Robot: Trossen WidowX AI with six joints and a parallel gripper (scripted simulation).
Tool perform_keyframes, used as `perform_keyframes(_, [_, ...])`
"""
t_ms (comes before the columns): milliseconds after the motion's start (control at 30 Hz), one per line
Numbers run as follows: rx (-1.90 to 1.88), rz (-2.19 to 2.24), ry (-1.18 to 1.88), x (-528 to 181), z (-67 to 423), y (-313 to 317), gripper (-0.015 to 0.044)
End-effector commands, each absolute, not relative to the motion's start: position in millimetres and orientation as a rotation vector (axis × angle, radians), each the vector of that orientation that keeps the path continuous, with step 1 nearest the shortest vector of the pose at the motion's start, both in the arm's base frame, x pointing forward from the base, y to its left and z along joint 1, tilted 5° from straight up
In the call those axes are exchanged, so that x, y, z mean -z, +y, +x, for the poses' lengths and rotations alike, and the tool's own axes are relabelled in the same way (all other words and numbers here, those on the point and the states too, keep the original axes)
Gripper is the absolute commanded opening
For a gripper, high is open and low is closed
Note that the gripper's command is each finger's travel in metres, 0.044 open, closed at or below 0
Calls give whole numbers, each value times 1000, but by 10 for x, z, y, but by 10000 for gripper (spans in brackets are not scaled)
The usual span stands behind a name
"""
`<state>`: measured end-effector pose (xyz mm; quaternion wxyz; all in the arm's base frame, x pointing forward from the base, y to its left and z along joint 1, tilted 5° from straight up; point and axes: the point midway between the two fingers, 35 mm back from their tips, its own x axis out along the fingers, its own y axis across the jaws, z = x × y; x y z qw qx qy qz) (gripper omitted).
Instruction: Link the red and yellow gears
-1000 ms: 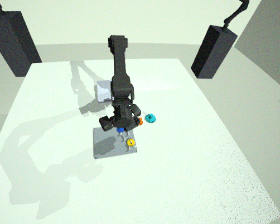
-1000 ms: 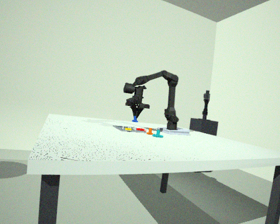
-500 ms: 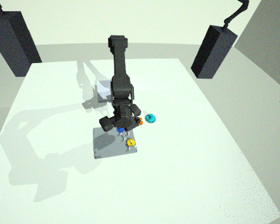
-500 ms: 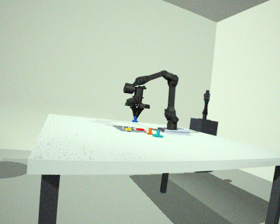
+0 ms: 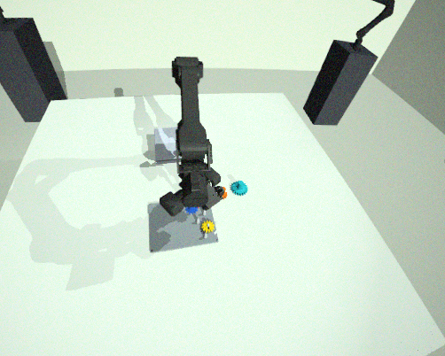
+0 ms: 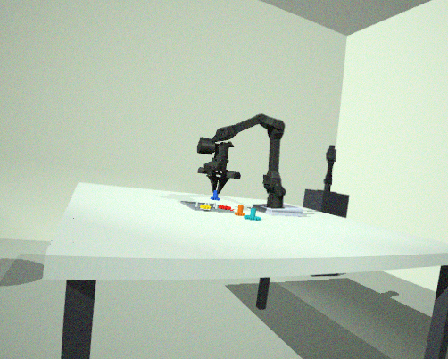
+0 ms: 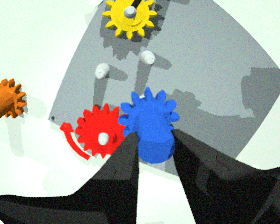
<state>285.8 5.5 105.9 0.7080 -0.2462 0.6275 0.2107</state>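
My gripper [image 6: 216, 192] [image 7: 154, 137] is shut on the blue gear [image 5: 191, 210] [image 6: 215, 196] [image 7: 150, 120] by its handle, above the grey board [image 5: 180, 241] [image 7: 225, 90]. In the wrist view the blue gear overlaps the right edge of the red gear [image 6: 225, 207] [image 7: 92, 131] and hides part of a peg. The yellow gear [image 5: 207, 227] [image 6: 205, 207] [image 7: 122, 20] sits on a peg. Two bare pegs, a left one [image 7: 102, 71] and a right one [image 7: 148, 57], stand between red and yellow. The orange gear [image 5: 224, 192] [image 6: 240, 211] [image 7: 9, 100] and teal gear [image 5: 238, 188] [image 6: 253, 215] stand on the table.
The red arrow [image 7: 72, 142] lies beside the red gear at the board's edge. The arm's base plate [image 5: 164, 145] [image 6: 288, 211] is behind the board. Two other arms stand on dark pedestals [image 5: 18, 64] [image 5: 339, 81] beyond the table.
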Motion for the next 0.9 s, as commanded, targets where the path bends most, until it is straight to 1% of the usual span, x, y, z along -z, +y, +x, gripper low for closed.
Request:
perform_keyframes(0, [-456, -522, 1404, -983, 2859, 60, 0])
perform_keyframes(567, [-152, -180, 1450, -815, 2873, 60, 0])
perform_keyframes(867, [-233, -271, 1442, -812, 2881, 65, 0])
